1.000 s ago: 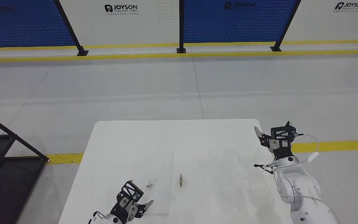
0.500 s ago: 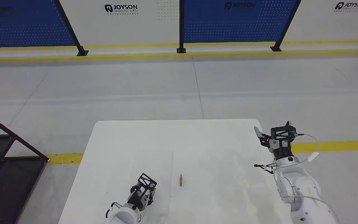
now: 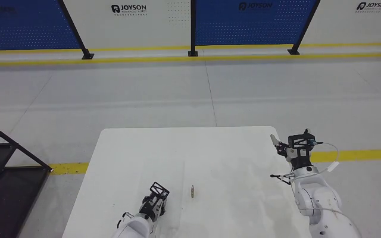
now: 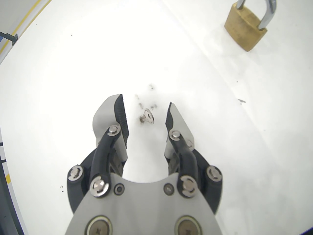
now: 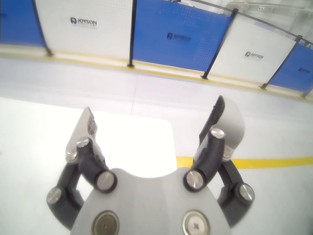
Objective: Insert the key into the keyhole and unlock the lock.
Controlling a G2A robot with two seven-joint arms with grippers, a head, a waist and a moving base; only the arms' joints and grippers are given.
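The left gripper [image 4: 145, 108] is low over the white bench [image 4: 73, 50], near the bench's front edge and left of its middle as the top view shows it [image 3: 158, 191]. Its two fingers [image 4: 120, 113] are spread apart and hold nothing. The key [image 4: 146, 118], small and silver, lies on the bench in the gap between them. It sits about midway between the ribbed black pads, and neither pad appears to touch it. A few dark scuff marks dot the bench right around the key.

The lock [image 4: 247, 29] is a brass padlock with a shiny silver shackle, and both ends of the shackle run into the body. It rests on the bench ahead of the left gripper and off to one side, well apart from the key, with the shackle pointing up. In the top view the lock [image 3: 192, 191] is just to the right of the left gripper, with bare bench between them.

The right gripper [image 5: 154, 113] is raised at the bench's right edge, close to the far right corner [image 3: 289, 141] and far from both the key and the lock. Its fingers [image 5: 215, 113] are spread wide with nothing between them. Beyond it lie the pale floor [image 5: 122, 81] with a yellow line [image 5: 269, 161], and a fence of blue and white panels [image 5: 183, 37].
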